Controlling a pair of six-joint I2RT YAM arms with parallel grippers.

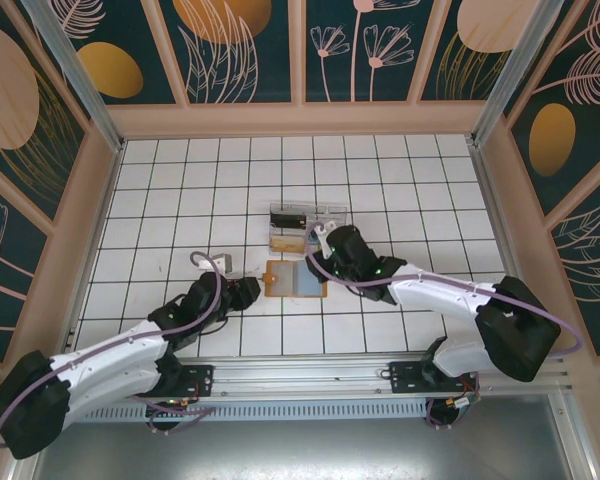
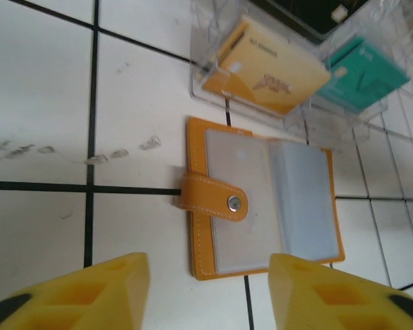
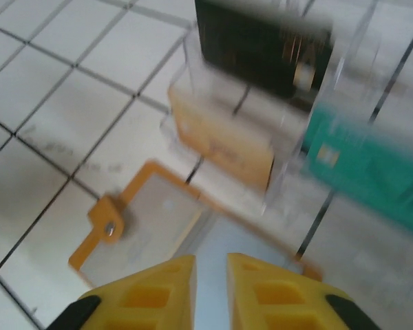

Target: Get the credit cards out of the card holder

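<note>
Tiled table [image 1: 180, 180], card holder [image 2: 261, 206] — left gripper [image 2: 208, 271] wide, right gripper [image 3: 211, 265] ajar, blurred; both empty.

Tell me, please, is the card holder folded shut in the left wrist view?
No, the card holder lies spread open and flat, its inside facing up.

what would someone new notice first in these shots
The tan-orange leather-like card holder lies open mid-scene on the white tiled table, with its pale pocket panels facing up. Just beyond it sits a clear plastic compartmented tray holding an orange-yellow card, a teal card and a dark card. The yellow-fingered left gripper and right gripper hang close to the holder, one on each side.
</note>
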